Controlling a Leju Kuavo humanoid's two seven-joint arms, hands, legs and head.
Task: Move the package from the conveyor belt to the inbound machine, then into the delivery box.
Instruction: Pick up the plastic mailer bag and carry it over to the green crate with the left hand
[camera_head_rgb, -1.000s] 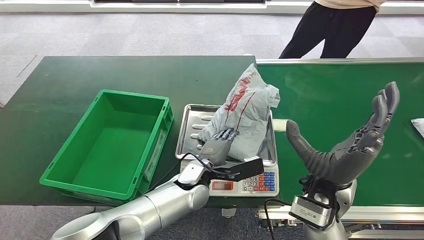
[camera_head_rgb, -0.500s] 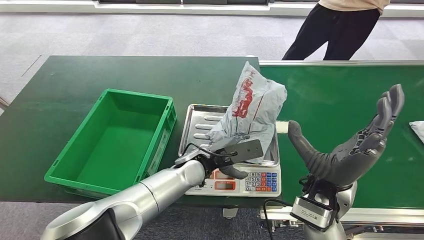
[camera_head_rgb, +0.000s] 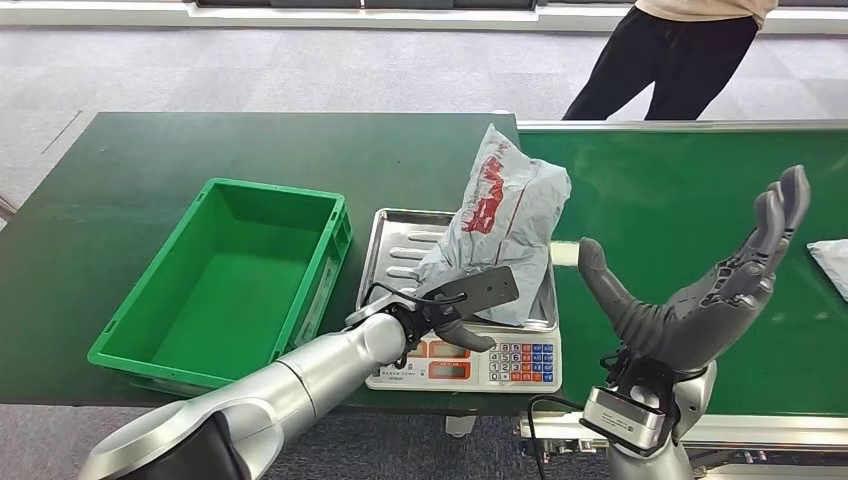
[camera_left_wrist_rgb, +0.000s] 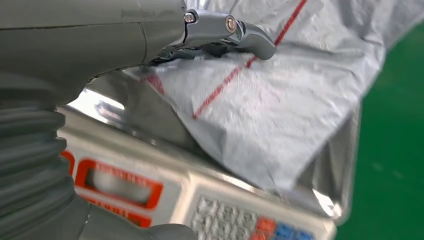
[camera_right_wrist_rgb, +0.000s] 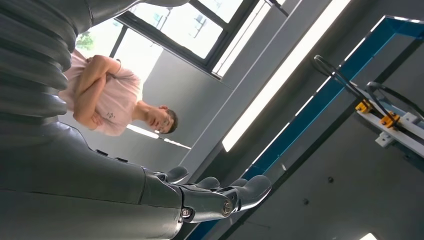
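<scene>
**Package on scale tray, left hand resting on near edge**

Conveyor belt (camera_head_rgb: 680, 190): flat matte green, right side. Green plastic crate (camera_head_rgb: 225, 280): rectangular, ribbed rim, left of the scale (camera_head_rgb: 470, 360). Scale has a shiny ribbed steel tray (camera_head_rgb: 395, 250) and a keypad front. Package (camera_head_rgb: 500, 215): crinkled grey poly bag with red print, far end propped up, near end on the tray. Left hand (camera_head_rgb: 445, 310) rests on the bag's near edge, fingers over it, thumb clear of it. Right hand (camera_head_rgb: 700, 290) is raised, spread wide, holding nothing. Versus 1 s ago: left hand rotated from palm-down on the bag to edge-on against it; bag lifted slightly.

Person (camera_head_rgb: 665, 55) beyond belt; perhaps another parcel (camera_head_rgb: 830, 262).
</scene>
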